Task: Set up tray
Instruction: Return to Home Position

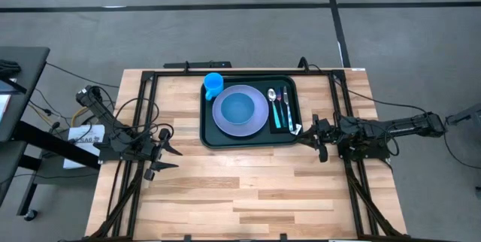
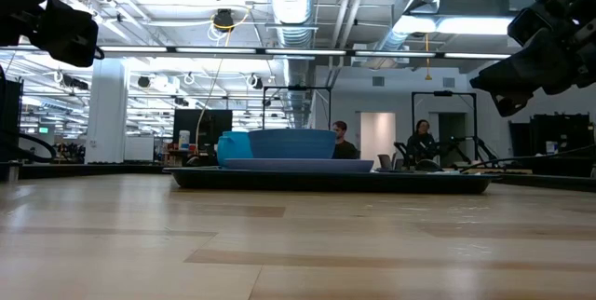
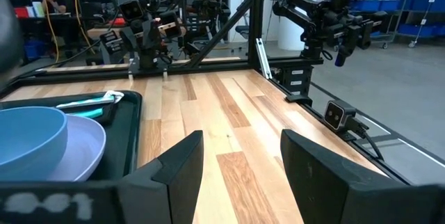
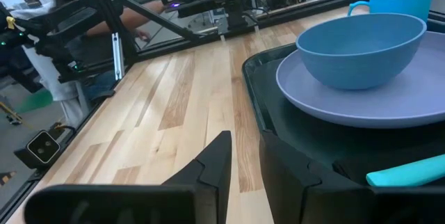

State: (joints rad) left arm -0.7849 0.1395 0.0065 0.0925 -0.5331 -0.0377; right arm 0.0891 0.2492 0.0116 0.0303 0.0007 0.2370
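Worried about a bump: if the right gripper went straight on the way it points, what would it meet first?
Probably the tray, at its corner rim: one finger of the right gripper lines up with it, the other with bare table. Depth is unclear.

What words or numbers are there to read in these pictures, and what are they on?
On the white paper label by the left arm's base: print too small to read.
The pale marks low in the left wrist view: too blurred to read.
On the tray, plate, bowl and cup: no writing shows.
So there is no text here that can be read.
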